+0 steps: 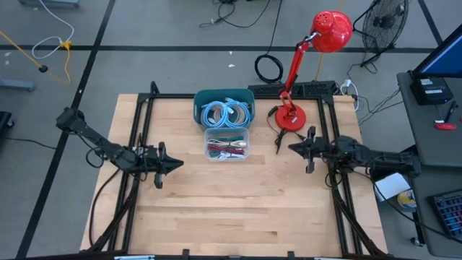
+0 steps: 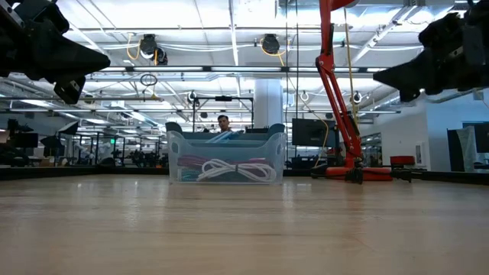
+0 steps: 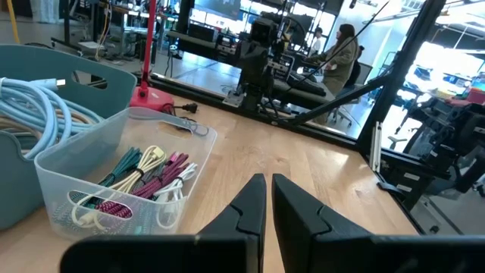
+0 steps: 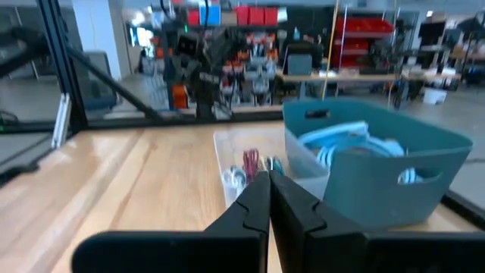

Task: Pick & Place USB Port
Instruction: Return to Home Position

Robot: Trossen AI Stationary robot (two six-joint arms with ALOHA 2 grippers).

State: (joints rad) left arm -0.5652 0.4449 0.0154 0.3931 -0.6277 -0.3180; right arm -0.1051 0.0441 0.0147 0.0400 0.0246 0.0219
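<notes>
High view: left gripper (image 1: 175, 163) and right gripper (image 1: 292, 148) hover at opposite tabletop (image 1: 231, 209) sides, arms stretched inward. Wrist views show me fingers: both pairs nearly closed, empty. Left wrist view resolves pink charger cable (image 3: 168, 176) inside transparent bin (image 3: 163, 120), beside teal bin (image 1: 224, 92).

On the bench (image 1: 231, 209), the rear bin (image 1: 224, 92) is set touching the front bin (image 1: 227, 131), with cables (image 1: 225, 113) laid in each. A lamp (image 1: 289, 118) is placed just right of them. The left end effector (image 1: 177, 164) is held left of the bins and the right end effector (image 1: 292, 148) right of them.
</notes>
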